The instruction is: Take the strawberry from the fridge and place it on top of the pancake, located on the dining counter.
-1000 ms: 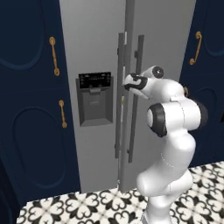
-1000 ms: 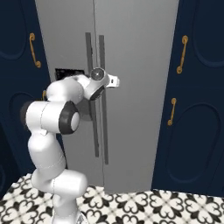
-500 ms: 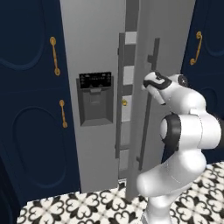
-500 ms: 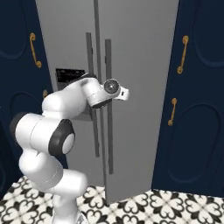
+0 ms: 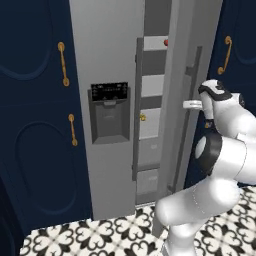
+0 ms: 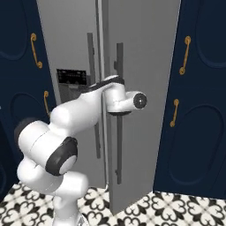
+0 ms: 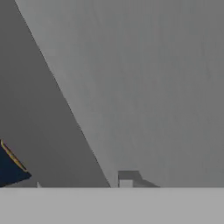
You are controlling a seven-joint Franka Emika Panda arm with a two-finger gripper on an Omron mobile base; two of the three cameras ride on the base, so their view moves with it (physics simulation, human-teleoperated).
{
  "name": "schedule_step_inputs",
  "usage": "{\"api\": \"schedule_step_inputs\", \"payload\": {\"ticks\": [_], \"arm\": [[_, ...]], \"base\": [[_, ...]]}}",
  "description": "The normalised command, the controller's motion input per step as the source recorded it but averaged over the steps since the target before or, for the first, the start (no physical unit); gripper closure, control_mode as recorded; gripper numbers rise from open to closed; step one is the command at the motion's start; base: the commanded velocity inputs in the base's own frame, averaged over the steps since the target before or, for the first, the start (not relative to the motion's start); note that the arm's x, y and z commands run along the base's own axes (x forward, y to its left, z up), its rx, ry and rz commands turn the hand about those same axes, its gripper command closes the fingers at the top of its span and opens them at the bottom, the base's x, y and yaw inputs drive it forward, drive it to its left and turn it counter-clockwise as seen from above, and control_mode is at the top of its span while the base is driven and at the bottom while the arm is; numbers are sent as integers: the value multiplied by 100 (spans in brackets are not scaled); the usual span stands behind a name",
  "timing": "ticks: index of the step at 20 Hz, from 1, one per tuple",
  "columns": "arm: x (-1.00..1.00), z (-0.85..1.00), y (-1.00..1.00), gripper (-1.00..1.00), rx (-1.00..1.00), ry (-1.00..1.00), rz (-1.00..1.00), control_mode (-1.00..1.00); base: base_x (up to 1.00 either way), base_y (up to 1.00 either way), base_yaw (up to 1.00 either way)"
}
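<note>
One fridge (image 5: 110, 60) stands here, with two doors — the left shut, the right ajar — and two dark bar handles (image 5: 137, 110), one per door. One black-panelled dispenser (image 5: 108, 112) sits in the left door. Four gold cabinet handles (image 5: 62, 64) show in the left base view — two on each side. One small red item (image 5: 166, 42) and one small yellow item (image 5: 143, 118) lie inside.

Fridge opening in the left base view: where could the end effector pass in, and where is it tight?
The free passage is the gap between the left door's dark handle and the right door swung partly open. Grey shelves cross it; the strawberry sits high, the small yellow item lower.
</note>
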Motion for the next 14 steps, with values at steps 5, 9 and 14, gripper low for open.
{"api": "schedule_step_inputs", "payload": {"ticks": [5, 9, 14], "arm": [[-94, 0, -100, 100, 2, 0, 12, -100], [-74, 14, -100, 100, 2, 6, 9, -100], [-70, 23, -87, -100, 0, 11, 4, -100]], "base": [[0, 0, 0], [0, 0, 0], [0, 0, 0]]}}
